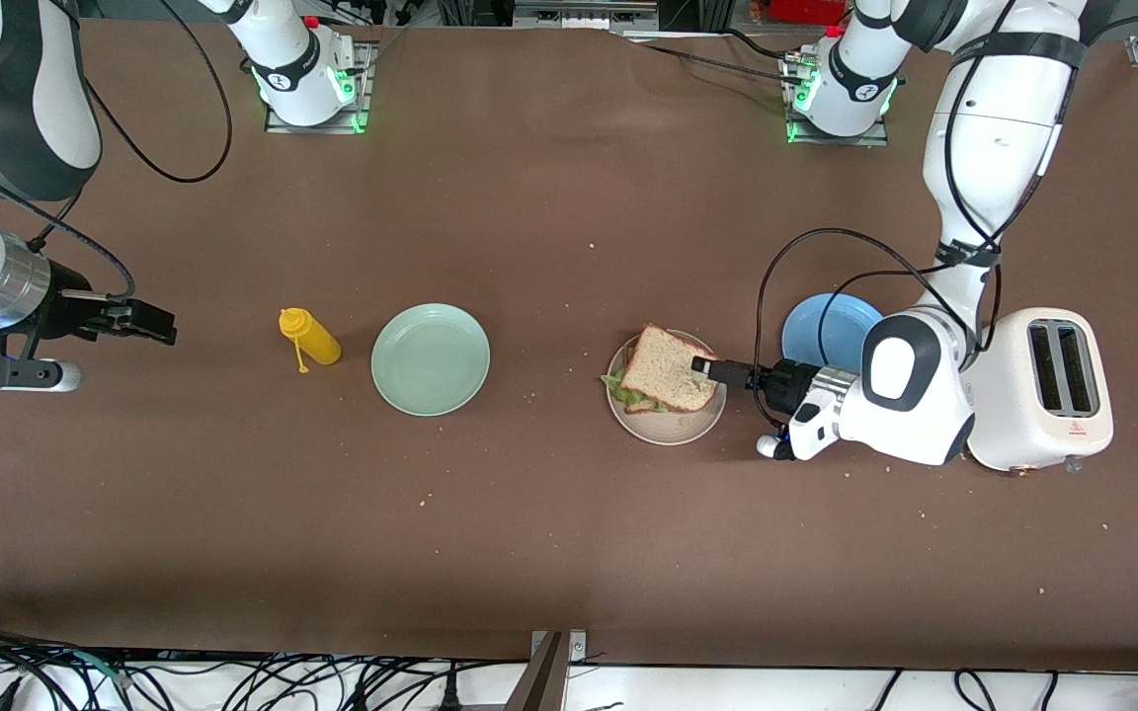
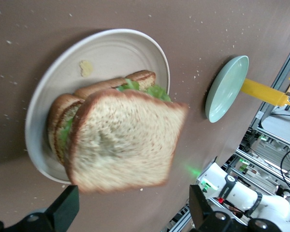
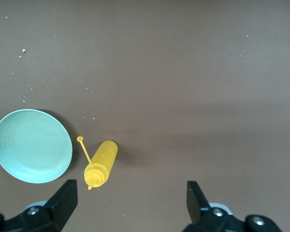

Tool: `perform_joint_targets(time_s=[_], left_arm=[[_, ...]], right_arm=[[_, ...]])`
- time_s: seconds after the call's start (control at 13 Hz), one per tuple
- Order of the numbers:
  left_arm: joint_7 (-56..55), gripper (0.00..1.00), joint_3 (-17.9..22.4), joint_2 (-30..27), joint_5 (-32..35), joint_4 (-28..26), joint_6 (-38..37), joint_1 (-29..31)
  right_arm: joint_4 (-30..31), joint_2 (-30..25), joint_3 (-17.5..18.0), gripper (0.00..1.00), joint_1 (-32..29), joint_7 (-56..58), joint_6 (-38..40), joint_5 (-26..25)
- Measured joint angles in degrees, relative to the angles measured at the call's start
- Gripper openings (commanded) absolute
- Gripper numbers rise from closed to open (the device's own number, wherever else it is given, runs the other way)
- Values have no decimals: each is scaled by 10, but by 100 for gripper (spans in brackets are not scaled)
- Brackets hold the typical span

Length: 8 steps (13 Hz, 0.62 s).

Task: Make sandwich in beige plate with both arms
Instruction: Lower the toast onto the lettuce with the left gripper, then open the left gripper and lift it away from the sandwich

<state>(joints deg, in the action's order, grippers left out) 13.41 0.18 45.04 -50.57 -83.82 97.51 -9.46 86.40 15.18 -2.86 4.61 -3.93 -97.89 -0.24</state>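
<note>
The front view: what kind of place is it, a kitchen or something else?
Probably a robot lab, not a kitchen. Two arms are bolted to a brown-covered table, loose cables lie along its edge, and the toaster, plates and sandwich look like test props.

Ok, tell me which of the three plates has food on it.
The beige plate, between the mint-green plate and the blue plate: it holds the sandwich; the other two are bare.

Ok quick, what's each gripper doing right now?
Left gripper: open, holding nothing, at the brown toast sandwich on the round beige plate.
Right gripper: open, empty, waiting.
</note>
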Motion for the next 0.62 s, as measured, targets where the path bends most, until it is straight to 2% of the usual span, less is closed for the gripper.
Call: perform_joint_targets(time_s=[0.31, 0.62], left_arm=[[0, 100, 4, -1, 32, 6, 6, 9], [0, 100, 5, -20, 115, 22, 6, 34]], right_arm=[[0, 0, 0, 100, 0, 0, 0, 0], [0, 0, 0, 100, 0, 0, 0, 0]])
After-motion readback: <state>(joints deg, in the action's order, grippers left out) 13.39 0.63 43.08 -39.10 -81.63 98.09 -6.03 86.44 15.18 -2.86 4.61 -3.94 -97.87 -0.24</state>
